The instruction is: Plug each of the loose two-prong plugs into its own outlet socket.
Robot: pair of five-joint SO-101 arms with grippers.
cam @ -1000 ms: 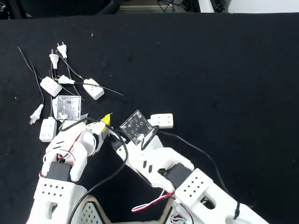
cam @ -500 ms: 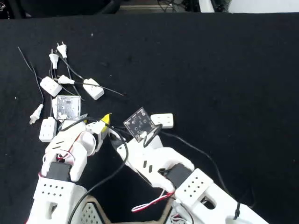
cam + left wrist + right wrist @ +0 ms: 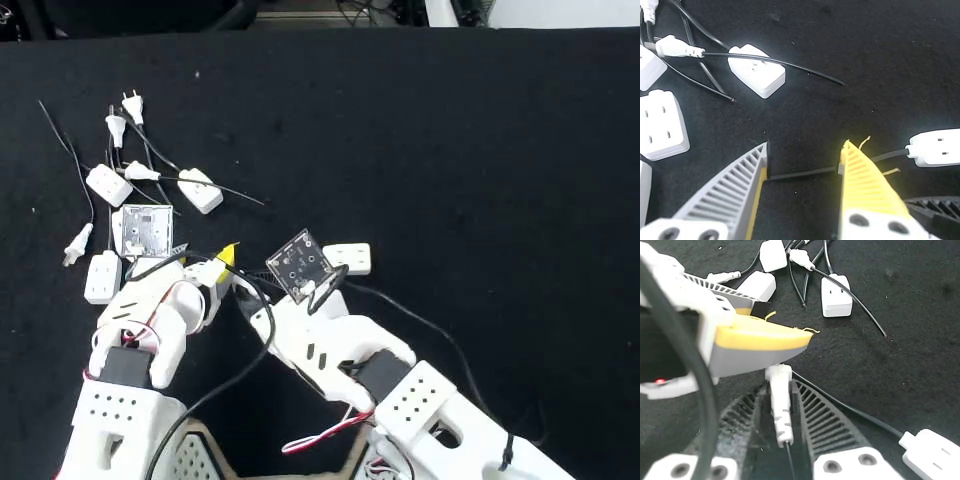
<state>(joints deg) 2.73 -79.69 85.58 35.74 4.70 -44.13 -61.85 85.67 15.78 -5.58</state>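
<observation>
A white plug (image 3: 779, 399) is pinched between the dark fingers of the right gripper (image 3: 780, 385), at the near left-centre of the black table (image 3: 480, 150); its prongs cannot be made out. The head of the plug is seen just beside the yellow finger (image 3: 765, 337) of the left gripper (image 3: 805, 150). That gripper's fingers are spread apart — one grey, one yellow — and a thin black wire (image 3: 800, 174) lies across the gap with nothing gripped. Just to the right of both grippers a white socket (image 3: 346, 258) is laid flat on the table, apart from the rest. Farther off to the left a loose group is gathered: a second socket (image 3: 200, 190), a third socket (image 3: 108, 184), and a fourth socket (image 3: 103, 276) nearest the left arm. Loose plugs on thin black cords are scattered among these — a far plug (image 3: 132, 101), a neighbouring plug (image 3: 116, 126) just beside it, and an outer plug (image 3: 76, 243) at the left edge of the group.
</observation>
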